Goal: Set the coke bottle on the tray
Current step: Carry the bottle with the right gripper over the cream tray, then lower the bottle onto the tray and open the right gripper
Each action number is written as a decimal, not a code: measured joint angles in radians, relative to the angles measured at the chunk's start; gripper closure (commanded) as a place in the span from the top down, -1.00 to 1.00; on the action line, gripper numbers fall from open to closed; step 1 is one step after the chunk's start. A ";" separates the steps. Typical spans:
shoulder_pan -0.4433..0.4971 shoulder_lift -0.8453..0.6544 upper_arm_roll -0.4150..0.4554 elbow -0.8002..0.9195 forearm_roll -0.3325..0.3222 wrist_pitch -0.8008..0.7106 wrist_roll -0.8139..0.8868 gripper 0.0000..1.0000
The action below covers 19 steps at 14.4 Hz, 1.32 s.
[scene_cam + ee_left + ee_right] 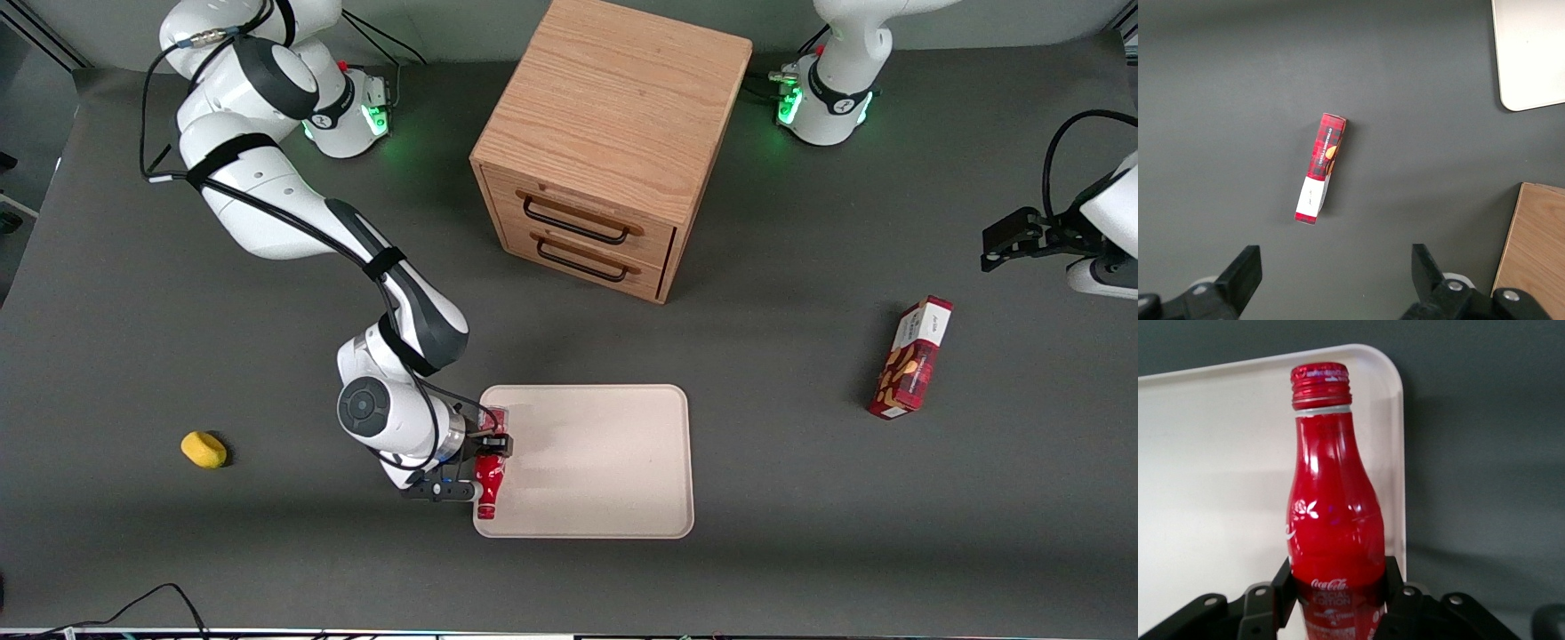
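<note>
I've got the two-finger gripper clamped on the lower body of the small slim red aluminium coke bottle, over the working-arm edge of the flat pale beige rectangular tray. I'd shift further inward off the rim, lower until the bottle's side rests flat, then release. Arm reaches low, wrist bent toward the tray.

A wooden cabinet with two drawers, a red snack box toward the parked arm's end, a yellow lemon.
</note>
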<state>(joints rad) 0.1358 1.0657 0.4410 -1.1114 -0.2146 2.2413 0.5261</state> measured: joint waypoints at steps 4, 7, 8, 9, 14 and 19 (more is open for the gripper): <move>0.001 0.008 -0.003 0.000 0.000 0.000 0.000 -1.00; 0.001 0.010 -0.004 0.001 0.000 0.000 0.000 0.99; 0.001 0.010 -0.004 0.001 0.000 0.000 0.000 1.00; 0.001 0.010 -0.004 0.002 -0.003 0.000 0.000 1.00; 0.001 0.012 -0.011 0.000 -0.044 -0.001 0.000 1.00; 0.003 0.013 -0.012 -0.001 -0.053 -0.001 0.000 1.00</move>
<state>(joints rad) 0.1384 1.0791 0.4288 -1.1120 -0.2677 2.2407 0.5261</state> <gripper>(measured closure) 0.000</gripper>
